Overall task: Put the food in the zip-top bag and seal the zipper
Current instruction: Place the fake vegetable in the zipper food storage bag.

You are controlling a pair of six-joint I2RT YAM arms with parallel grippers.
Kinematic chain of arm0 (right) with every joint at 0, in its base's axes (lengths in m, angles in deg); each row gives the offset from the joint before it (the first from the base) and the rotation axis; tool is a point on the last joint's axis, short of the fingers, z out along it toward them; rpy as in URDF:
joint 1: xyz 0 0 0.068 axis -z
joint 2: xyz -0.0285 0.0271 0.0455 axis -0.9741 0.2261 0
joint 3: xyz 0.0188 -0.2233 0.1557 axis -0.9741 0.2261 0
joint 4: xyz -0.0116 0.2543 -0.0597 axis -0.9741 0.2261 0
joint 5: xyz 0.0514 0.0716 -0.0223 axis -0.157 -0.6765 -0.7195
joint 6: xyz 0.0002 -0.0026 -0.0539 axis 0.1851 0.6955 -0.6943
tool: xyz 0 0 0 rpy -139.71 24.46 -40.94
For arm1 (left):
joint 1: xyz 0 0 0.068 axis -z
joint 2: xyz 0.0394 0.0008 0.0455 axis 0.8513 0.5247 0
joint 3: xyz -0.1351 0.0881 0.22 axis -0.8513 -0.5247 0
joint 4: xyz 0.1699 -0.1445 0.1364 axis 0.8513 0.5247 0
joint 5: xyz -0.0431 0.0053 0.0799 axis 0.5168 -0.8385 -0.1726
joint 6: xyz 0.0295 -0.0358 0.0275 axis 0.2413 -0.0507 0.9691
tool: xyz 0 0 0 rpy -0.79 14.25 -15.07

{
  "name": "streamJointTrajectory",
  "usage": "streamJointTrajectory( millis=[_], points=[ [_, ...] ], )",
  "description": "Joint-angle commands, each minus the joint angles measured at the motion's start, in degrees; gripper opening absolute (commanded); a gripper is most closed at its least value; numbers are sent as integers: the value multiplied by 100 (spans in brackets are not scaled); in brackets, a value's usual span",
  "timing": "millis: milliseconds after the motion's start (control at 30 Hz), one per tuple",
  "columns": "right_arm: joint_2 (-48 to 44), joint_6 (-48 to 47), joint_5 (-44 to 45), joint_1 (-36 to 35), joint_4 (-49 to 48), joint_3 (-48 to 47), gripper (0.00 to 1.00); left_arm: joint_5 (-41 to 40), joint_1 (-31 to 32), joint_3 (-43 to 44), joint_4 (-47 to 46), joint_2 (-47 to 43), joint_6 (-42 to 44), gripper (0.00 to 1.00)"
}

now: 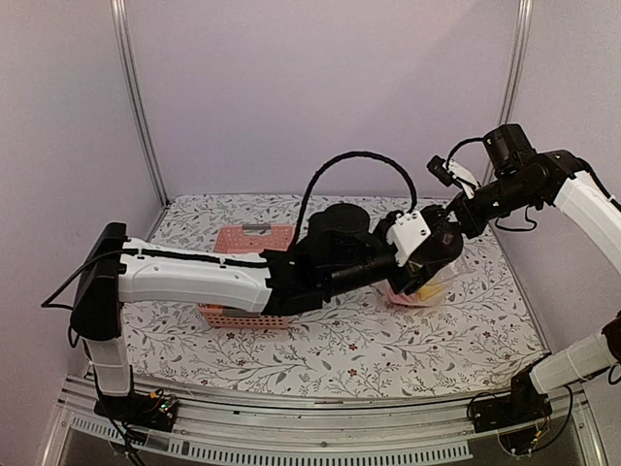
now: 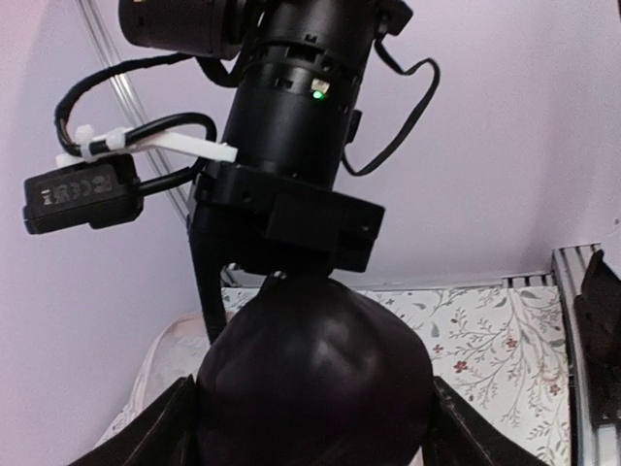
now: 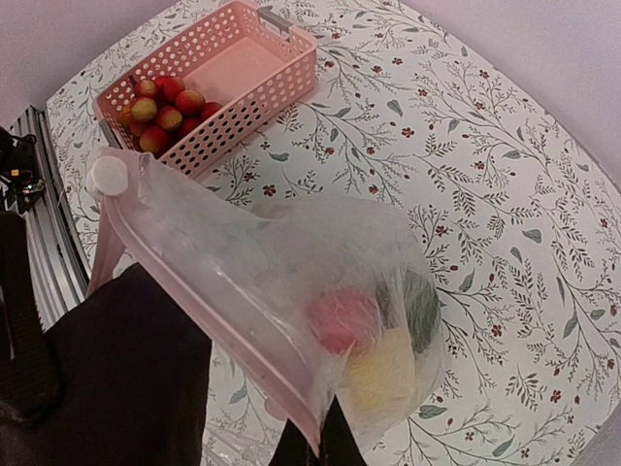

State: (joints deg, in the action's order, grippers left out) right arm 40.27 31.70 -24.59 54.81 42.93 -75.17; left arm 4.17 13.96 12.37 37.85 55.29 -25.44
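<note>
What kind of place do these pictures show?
Most likely a robot test booth, not a home: plain pale walls with metal frame posts enclose a floral-covered table, with a left arm and right arm bolted to a metal rail.

I see my left arm (image 1: pixel 194 277) stretched across the table (image 1: pixel 320 354), covering the middle of the pink basket (image 1: pixel 254 238); the left fingers (image 1: pixel 439 250) sit over the zip-top bag (image 1: pixel 450 282); yellow food (image 1: pixel 425 288) shows inside it; my right fingers (image 1: pixel 466 216) reach the bag's upper right edge.
</note>
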Motion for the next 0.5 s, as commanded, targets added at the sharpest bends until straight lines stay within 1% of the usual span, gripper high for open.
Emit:
streamJointTrajectory(
  millis=[0,67,233,367,467],
  points=[
    [-147,13,60,-29,80,-52,0,-1385,-53,387,508,233,281,82],
    [-128,26,59,-32,68,-67,0,-1614,-13,618,753,270,205,86],
    [-32,74,33,-36,61,-133,0,-1454,173,810,838,151,122,93],
    [18,85,40,-30,69,-174,0,-1230,402,768,901,-121,265,92],
    [37,80,43,-32,84,-179,0,-609,499,548,1188,-483,254,89]
  ],
)
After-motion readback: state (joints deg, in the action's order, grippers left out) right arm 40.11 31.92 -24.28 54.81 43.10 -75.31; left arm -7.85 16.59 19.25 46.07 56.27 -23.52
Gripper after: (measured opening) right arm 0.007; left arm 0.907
